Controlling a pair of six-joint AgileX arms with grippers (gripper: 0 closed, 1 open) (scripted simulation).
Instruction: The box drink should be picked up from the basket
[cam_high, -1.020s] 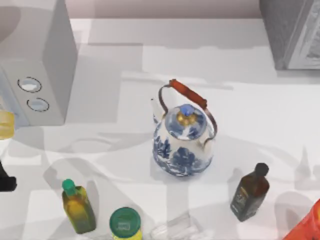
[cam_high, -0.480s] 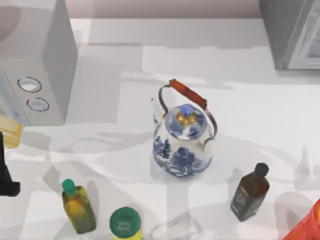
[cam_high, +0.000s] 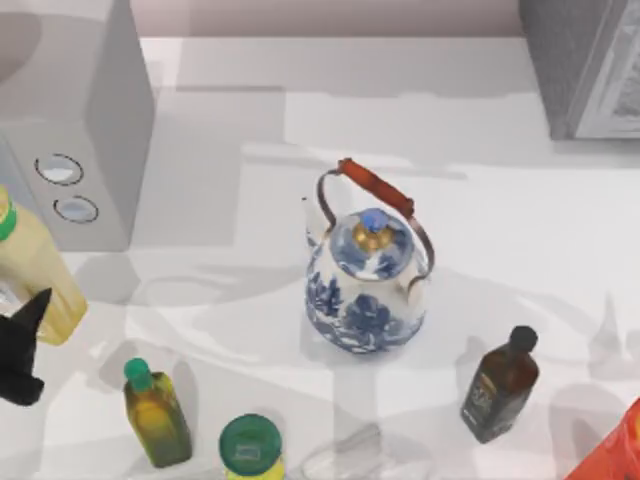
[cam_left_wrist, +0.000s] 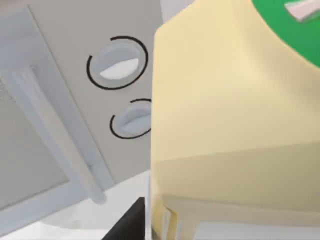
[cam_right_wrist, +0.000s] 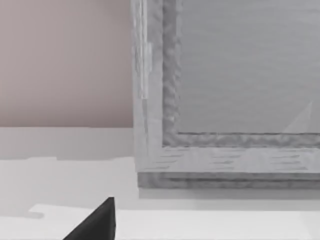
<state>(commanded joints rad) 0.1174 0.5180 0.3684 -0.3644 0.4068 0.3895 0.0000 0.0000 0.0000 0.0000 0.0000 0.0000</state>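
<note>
The box drink has swung up into the left edge of the frame, so the lift looks basically done. Left gripper, just below it, seems clamped on it. Nothing blocks it: microwave upper left, teapot centre, small green-capped bottle lower left.

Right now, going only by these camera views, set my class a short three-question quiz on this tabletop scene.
1. True or false: the box drink lies flat on the table.
2. Which stands nearer the teapot: A the dark brown bottle, B the microwave?
3. Fill in: the left gripper is at the top view's ____ edge.

Key: 1 false, it is upright, held by the gripper; 2 A; 3 left.
</note>
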